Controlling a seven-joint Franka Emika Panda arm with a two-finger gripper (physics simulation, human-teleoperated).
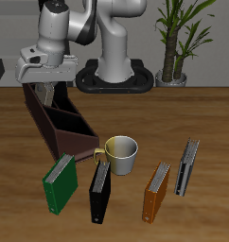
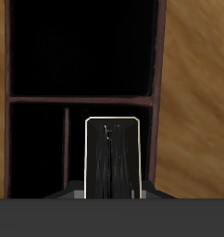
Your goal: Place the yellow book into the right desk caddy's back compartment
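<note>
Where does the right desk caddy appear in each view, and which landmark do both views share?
Exterior view: the right desk caddy lies slantwise, its near end beside the mug.
Wrist view: its dark compartments and maroon walls fill most of the picture.
Shared landmark: the wooden table beside the caddy.

The gripper (image 1: 43, 87) hangs over the caddy's (image 1: 64, 128) far end — book (image 2: 113, 157) between its fingers, directly above a compartment; mug (image 1: 120, 154) and other books (image 1: 156, 192) lie nearer the tabletop's (image 1: 211, 123) front.
</note>
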